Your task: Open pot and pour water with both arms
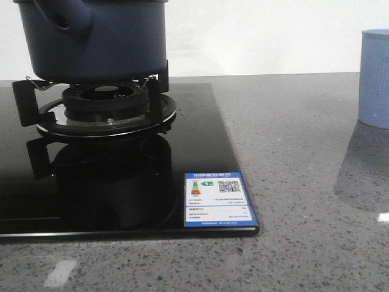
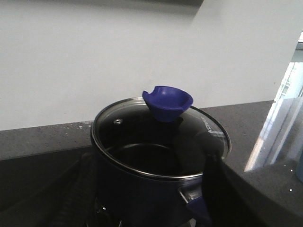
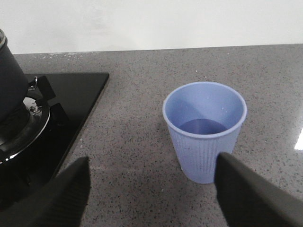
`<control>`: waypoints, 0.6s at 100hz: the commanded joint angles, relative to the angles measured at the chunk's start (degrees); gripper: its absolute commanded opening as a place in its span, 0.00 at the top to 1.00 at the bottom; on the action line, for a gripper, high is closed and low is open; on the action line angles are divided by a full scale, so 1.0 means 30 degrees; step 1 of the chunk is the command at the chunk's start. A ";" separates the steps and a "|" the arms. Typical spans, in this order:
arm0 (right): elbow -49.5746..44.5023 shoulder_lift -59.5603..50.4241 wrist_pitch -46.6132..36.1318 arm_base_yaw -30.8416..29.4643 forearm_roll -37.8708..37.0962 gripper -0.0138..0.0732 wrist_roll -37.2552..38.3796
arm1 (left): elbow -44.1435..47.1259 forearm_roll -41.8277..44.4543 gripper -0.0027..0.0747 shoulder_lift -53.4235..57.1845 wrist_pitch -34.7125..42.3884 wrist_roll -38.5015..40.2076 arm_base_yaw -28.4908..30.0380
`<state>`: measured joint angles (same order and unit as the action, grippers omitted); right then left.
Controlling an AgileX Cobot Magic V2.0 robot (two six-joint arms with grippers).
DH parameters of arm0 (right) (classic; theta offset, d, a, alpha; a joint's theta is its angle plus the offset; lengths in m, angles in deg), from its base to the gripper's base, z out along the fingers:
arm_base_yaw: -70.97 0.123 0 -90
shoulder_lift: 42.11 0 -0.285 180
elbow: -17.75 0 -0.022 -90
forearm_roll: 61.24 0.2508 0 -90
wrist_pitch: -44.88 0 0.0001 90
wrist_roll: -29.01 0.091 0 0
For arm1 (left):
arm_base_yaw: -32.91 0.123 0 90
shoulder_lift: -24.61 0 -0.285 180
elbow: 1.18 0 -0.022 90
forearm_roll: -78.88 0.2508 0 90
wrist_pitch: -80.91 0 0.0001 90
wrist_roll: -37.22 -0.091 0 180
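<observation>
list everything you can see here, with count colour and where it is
pot: 1, dark navy blue, on the burner, at the left of the front view
glass lid: 1, clear with metal rim, closed on the pot
lid knob: 1, bright blue, on top of the lid
gas hob: 1, glossy black, on the counter
burner: 1, black, under the pot
label: 1, blue and white, hob's near right corner
cup: 1, pale blue ribbed, upright on the counter right of the hob, liquid inside
counter: 1, grey speckled
left gripper: 1, black, open, near the pot
right gripper: 1, black, open, near the cup
</observation>
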<state>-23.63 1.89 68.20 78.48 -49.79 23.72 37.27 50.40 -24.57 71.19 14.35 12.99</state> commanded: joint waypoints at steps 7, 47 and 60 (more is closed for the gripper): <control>0.0725 0.0108 -0.0954 0.0008 -0.0113 0.22 -0.0261 | -0.0911 0.0293 0.37 -0.1936 0.3457 -0.0013 -0.1391; 0.0725 0.0108 -0.0615 0.0008 -0.0113 0.22 -0.0261 | -0.4580 0.0655 0.22 -0.8183 0.5121 -0.0013 -0.2190; 0.0725 0.0108 -0.0615 0.0008 -0.0113 0.22 -0.0261 | -0.5830 0.0697 0.22 -0.9767 0.5121 -0.0013 -0.2190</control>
<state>-23.63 1.89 70.09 78.50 -49.79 23.63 23.57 52.11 -52.64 82.16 14.33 6.82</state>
